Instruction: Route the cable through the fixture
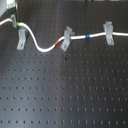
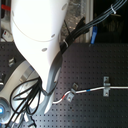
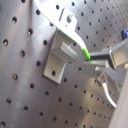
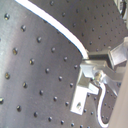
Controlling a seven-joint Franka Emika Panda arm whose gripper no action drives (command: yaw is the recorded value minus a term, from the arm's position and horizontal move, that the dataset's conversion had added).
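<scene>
The white cable [image 1: 42, 48] runs from the first exterior view's upper left, sags low, then crosses to the right. Its green band [image 1: 19, 24] lies just above the fixture [image 1: 21, 39], the upright grey clip on the left. I cannot tell whether the cord sits in the fork. In the first wrist view my gripper [image 3: 98, 62] is shut on the cable [image 3: 65, 31] right at the green band [image 3: 86, 52], beside the fixture's [image 3: 58, 60] top. The second wrist view shows the cable [image 4: 55, 25] and the fingers [image 4: 114, 56]. In the second exterior view the arm [image 2: 37, 40] hides the fixture.
A slanting grey clip [image 1: 66, 39] holds the cable by its red band [image 1: 62, 44]. A squatter clip [image 1: 107, 32] holds it past the blue band [image 1: 87, 36]. Both clips [image 2: 71, 96] [image 2: 106, 86] also show in the second exterior view. The black perforated board [image 1: 65, 95] stretches toward the front.
</scene>
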